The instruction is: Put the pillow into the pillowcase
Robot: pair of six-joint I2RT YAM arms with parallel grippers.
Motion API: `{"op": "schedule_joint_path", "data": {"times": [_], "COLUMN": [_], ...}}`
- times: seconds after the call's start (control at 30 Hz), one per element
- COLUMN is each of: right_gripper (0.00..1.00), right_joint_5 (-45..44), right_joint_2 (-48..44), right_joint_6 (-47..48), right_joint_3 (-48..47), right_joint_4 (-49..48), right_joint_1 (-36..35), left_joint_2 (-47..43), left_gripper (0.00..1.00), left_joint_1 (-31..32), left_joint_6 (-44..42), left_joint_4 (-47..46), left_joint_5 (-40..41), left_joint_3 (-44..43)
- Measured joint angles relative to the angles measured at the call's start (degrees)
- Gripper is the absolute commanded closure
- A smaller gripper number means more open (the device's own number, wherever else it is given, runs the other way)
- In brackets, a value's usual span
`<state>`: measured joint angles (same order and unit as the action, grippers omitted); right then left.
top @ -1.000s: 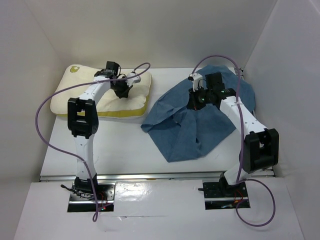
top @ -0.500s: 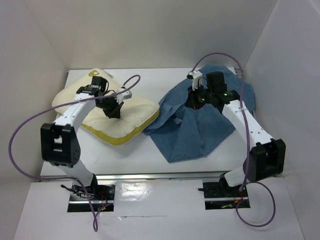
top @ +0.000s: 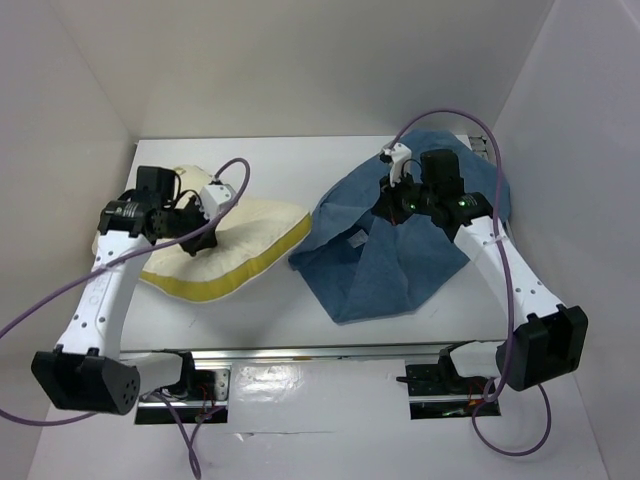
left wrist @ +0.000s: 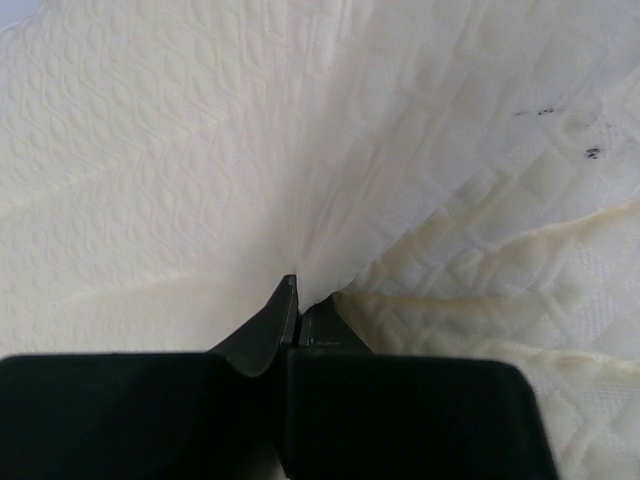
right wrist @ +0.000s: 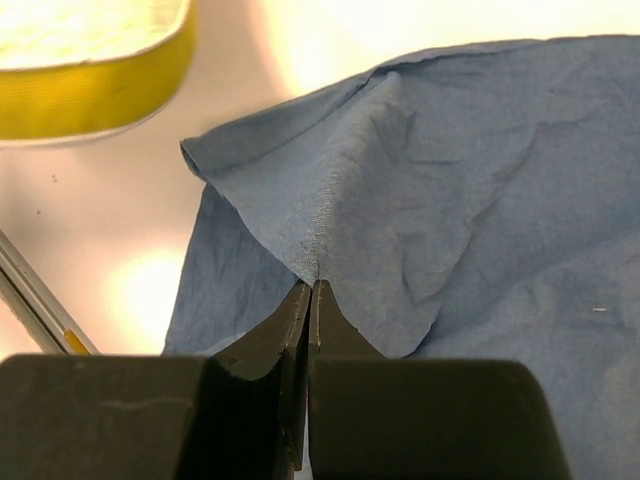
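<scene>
At the near edge of the bench (top: 270, 300), a metal rail (top: 300, 352) runs between the two arm bases, and purple cables (top: 60, 300) loop out from both arms.

The pillowcase (top: 400, 275) comes nearest to that rail. One corner of the blue cloth points toward 6 o'clock, right of the bench's middle, and the rest spreads back toward 1 o'clock in wrinkled folds.

The pillow (top: 255, 232) lies at 9 o'clock from it, on the left half of the bench, with its yellow edge facing 6 o'clock. Its right corner sits just beside the cloth, though from above it is hard to tell whether the two touch.

The left hand (top: 200, 243) is raised over the middle of the pillow. Its jaws are closed tight on a pinch of the quilted cream cover, which gathers into folds at the tips in the wrist view.

Further back, the right hand (top: 392, 205) is clamped on a raised ridge of the pillowcase, drawing the cloth up into a peak. Beyond it, the far edge of the cloth lies close to the right wall.
</scene>
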<state>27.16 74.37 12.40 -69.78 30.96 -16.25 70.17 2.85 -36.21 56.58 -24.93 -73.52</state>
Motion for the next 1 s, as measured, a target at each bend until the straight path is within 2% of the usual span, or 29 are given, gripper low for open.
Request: {"op": "schedule_joint_path", "data": {"times": [0.4, 0.73, 1.0], "right_gripper": [1.0, 1.0, 1.0], "right_joint_5": [-0.11, -0.17, -0.42], "right_joint_2": [0.0, -0.13, -0.24], "right_joint_6": [-0.94, -2.27, -2.54], "right_joint_3": [0.07, 0.04, -0.31], "right_joint_4": [-1.84, -3.19, -4.04], "right_joint_1": [-0.39, -0.39, -0.39], "left_joint_2": [-13.05, -12.9, -8.92], "left_gripper": [1.0, 1.0, 1.0], "left_joint_1": [2.64, 5.22, 5.57], "left_joint_6": [-1.27, -1.16, -1.25], "left_joint_4": [13.33, 16.98, 16.74], "left_joint_5": [0.15, -1.68, -5.03], "left_joint_3": [1.68, 4.57, 5.64]}}
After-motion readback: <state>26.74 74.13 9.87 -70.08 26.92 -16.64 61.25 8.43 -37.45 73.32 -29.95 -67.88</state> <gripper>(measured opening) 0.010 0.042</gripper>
